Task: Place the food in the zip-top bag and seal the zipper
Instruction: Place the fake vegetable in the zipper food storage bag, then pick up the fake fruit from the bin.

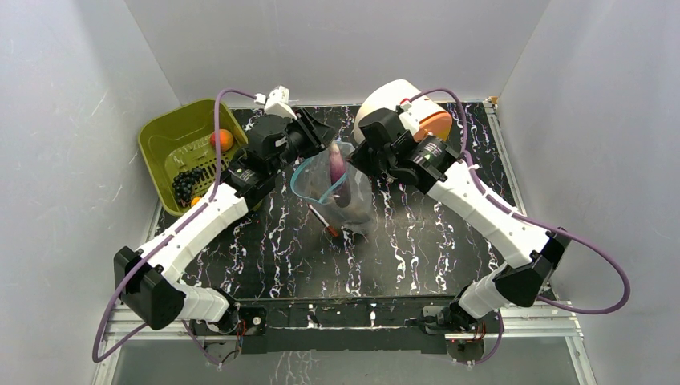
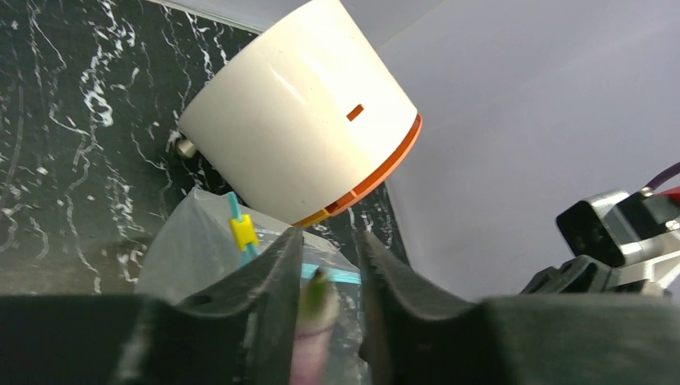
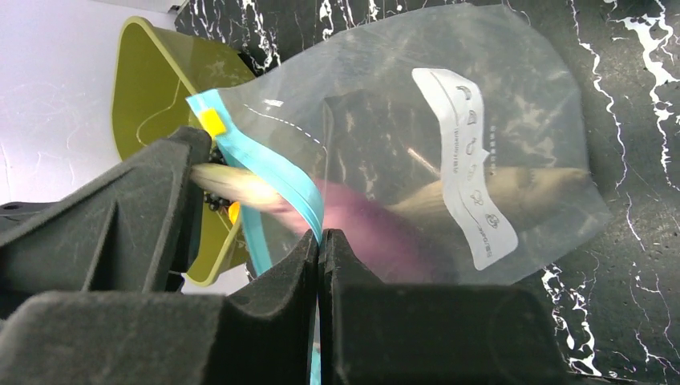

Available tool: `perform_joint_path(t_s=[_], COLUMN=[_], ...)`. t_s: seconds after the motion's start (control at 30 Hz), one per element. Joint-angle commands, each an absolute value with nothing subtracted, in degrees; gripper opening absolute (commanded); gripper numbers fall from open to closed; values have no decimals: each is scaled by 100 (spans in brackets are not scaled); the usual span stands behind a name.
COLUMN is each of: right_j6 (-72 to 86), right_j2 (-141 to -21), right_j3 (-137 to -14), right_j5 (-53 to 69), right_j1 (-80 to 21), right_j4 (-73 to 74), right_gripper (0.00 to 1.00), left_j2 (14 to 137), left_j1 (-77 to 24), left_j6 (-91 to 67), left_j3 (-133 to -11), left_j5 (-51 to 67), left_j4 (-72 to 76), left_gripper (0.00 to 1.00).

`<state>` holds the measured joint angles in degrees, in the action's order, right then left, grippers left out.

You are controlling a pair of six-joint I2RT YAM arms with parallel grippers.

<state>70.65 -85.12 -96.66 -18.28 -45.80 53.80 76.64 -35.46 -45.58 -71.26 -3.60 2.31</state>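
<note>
The clear zip-top bag point(image 1: 357, 200) stands mouth-up at mid table, and its teal zipper point(image 3: 273, 180) with a yellow slider point(image 3: 212, 122) curves round the opening. My right gripper point(image 3: 321, 237) is shut on the zipper edge and holds the mouth up. My left gripper point(image 2: 330, 257) hangs over the mouth with its jaws parted. Between them is a purple piece of food point(image 2: 313, 321) with a green tip, blurred, with a gap on its right side. It reaches down into the bag point(image 3: 361, 220). A tan fish point(image 3: 529, 188) lies inside the bag.
The olive-green basket point(image 1: 164, 140) at the back left holds an orange fruit point(image 1: 222, 139) and a dark grape cluster point(image 1: 188, 184). A white container with an orange band point(image 1: 401, 104) lies behind the bag. A thin red-tipped pen point(image 1: 323, 220) lies beside the bag's front.
</note>
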Motion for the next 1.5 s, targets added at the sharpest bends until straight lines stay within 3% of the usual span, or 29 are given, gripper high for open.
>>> perform_joint_path(t_s=[0.0,0.17,0.6,1.07,1.47], right_j6=[7108,6968,5910,4392,4178], right_j2=[-8214,-8079,-7682,-7217,-6754], right_j3=[-9647,-9429,-9220,-9151,-8807], right_j5=[-1820,-1748,-1681,-1637,-1873], right_j1=[-4445,-4349,-4267,-4269,-4265], right_j4=[4986,4904,4804,4965,5200], right_gripper=[0,0,0,0,0], left_j2=[7500,7527,7511,7537,7812], left_j1=[-3604,-3604,-3604,-3528,-1754], left_j6=[-4294,-3990,-3164,-2966,-2703], left_j3=[-7231,-7670,-8269,-8395,-8801], left_j5=[-503,-624,-956,-1270,-502], left_j4=[184,-409,-1524,-2312,-2819], left_gripper=[40,58,71,72,67])
